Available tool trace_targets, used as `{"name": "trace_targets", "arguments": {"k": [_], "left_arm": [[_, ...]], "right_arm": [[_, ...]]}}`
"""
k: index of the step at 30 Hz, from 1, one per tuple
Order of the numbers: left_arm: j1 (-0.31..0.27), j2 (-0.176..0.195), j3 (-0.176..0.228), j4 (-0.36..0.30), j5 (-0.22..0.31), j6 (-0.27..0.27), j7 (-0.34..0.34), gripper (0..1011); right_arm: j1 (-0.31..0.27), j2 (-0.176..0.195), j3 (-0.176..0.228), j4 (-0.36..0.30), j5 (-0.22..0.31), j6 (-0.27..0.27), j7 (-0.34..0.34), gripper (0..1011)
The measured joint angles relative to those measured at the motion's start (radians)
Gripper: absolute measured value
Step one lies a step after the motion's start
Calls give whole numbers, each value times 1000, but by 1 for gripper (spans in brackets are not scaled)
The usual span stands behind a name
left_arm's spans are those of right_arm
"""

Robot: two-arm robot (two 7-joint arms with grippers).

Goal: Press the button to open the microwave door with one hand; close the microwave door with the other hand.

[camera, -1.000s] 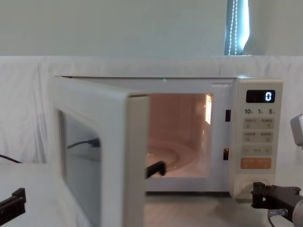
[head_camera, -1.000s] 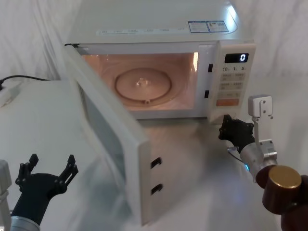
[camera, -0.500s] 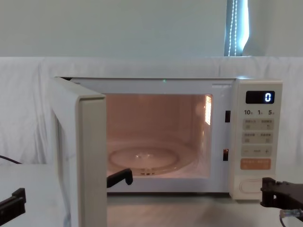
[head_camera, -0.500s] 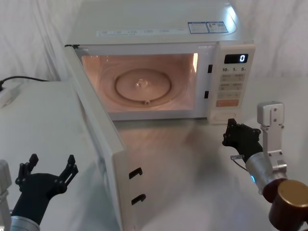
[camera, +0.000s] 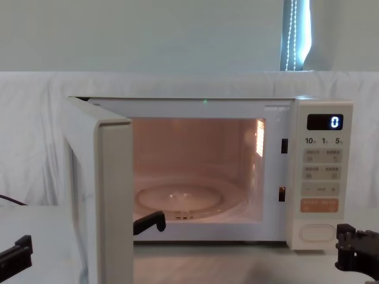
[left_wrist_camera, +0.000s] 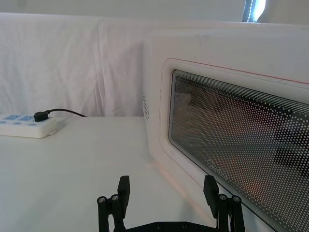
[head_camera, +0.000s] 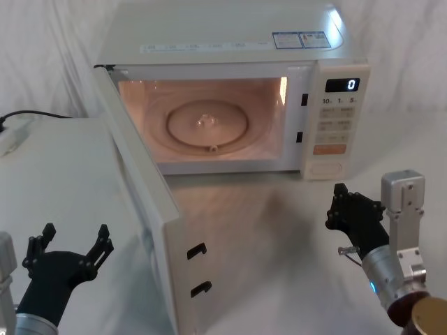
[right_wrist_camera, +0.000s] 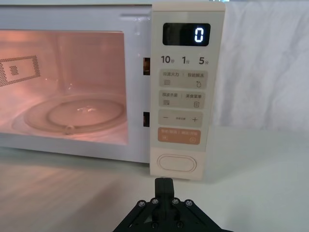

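The cream, boxy microwave [head_camera: 230,42] stands on the white-draped table [head_camera: 56,181], its lit cavity exposing a round glass turntable [head_camera: 207,123]. The microwave door [head_camera: 143,202], a cream panel with a dotted dark window, swings wide toward the robot's left, its lower corner cut off in the head view. The cream pill-shaped button [right_wrist_camera: 177,163] sits lowest on the control panel. The right gripper [head_camera: 348,206] hovers just before it, black fingers pinched together, empty. The left gripper [head_camera: 70,244] waits low beside the door, fingers spread, empty.

Left gripper [left_wrist_camera: 166,193] spread, near microwave door [left_wrist_camera: 231,140] window
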Motion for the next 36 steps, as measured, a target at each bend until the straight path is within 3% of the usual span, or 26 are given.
{"name": "trace_targets", "arguments": {"k": [8,36], "left_arm": [[0,0,0,0,0,0,0,1001],[0,0,0,0,0,0,0,1001]], "right_arm": [[-27,0,4,0,3,-74,5,0],[-27,-2,4,-5,1,-57,2,0]]}}
